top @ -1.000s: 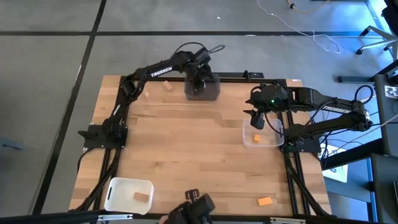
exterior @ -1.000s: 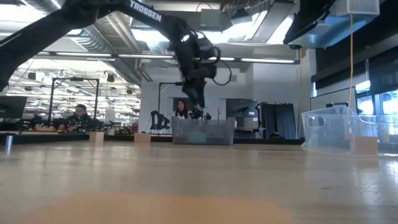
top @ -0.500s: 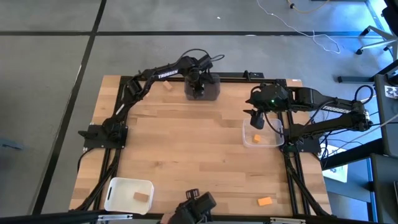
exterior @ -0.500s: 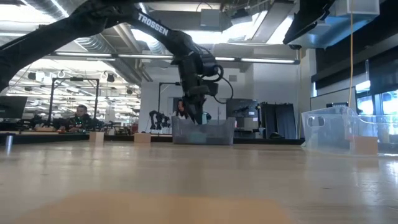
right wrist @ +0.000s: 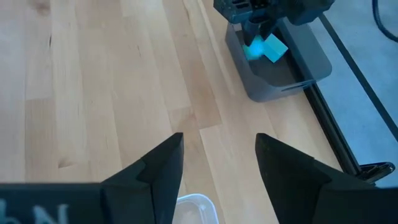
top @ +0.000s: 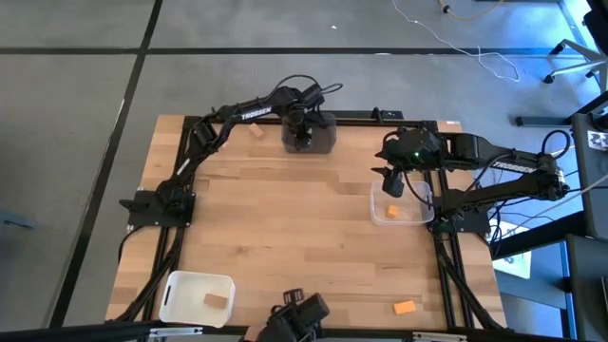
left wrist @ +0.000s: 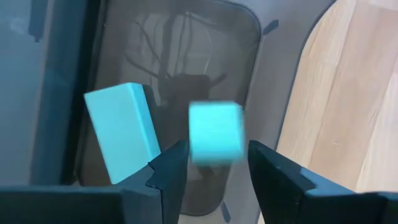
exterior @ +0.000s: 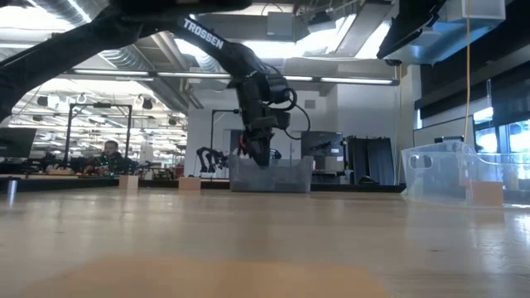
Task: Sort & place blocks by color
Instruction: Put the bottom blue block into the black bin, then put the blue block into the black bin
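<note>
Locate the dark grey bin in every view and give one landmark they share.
High view: dark grey bin at the table's far edge.
Low view: centre, far end.
Left wrist view: fills the middle.
Right wrist view: upper right.
Shared landmark: left claw above it.

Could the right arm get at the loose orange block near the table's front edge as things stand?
Probably yes. The right gripper is open and empty above the clear bin, and only that bin and bare tabletop lie between it and the orange block. Whether the arm stretches that far is uncertain.
</note>
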Controlling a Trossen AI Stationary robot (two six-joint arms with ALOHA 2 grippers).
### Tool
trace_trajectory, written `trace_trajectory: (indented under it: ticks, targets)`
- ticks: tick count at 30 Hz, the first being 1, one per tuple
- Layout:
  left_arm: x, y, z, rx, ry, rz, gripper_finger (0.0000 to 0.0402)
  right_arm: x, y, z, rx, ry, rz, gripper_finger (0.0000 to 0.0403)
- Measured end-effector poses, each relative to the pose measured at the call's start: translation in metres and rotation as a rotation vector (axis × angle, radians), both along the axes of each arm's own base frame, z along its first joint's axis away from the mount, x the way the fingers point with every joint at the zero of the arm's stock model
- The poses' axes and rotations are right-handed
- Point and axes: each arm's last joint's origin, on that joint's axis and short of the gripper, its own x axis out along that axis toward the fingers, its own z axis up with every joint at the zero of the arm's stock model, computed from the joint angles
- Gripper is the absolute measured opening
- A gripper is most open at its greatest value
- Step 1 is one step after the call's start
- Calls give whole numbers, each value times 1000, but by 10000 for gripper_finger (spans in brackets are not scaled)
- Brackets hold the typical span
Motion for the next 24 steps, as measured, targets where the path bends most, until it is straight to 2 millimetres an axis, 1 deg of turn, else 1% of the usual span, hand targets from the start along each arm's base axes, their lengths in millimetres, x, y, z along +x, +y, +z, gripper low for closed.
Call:
trace_trajectory:
  ticks: [5,7,9,10,13,17,22,24]
  targets:
    - [-1,-2,-6,-13,15,5,162,0,0,0,1,0,-1,200]
    - [0,-4,-5,-19,16,16,164,0,0,0,1,0,-2,200]
    - [-2,-5,0,-25,18,19,163,0,-1,0,6,-7,-37,200]
    - [-4,-7,5,-30,22,23,163,0,-2,0,6,-12,-78,200]
    - [-8,-11,31,-20,-16,39,163,-6,-7,-3,17,2,-251,200]
    - [-17,-20,65,-18,-71,43,163,-17,-20,-9,75,59,-439,200]
    - [-30,-37,113,16,-182,16,163,-20,-47,-16,138,114,-564,200]
    - [-35,-43,127,36,-210,9,163,-19,-60,-23,184,147,-604,200]
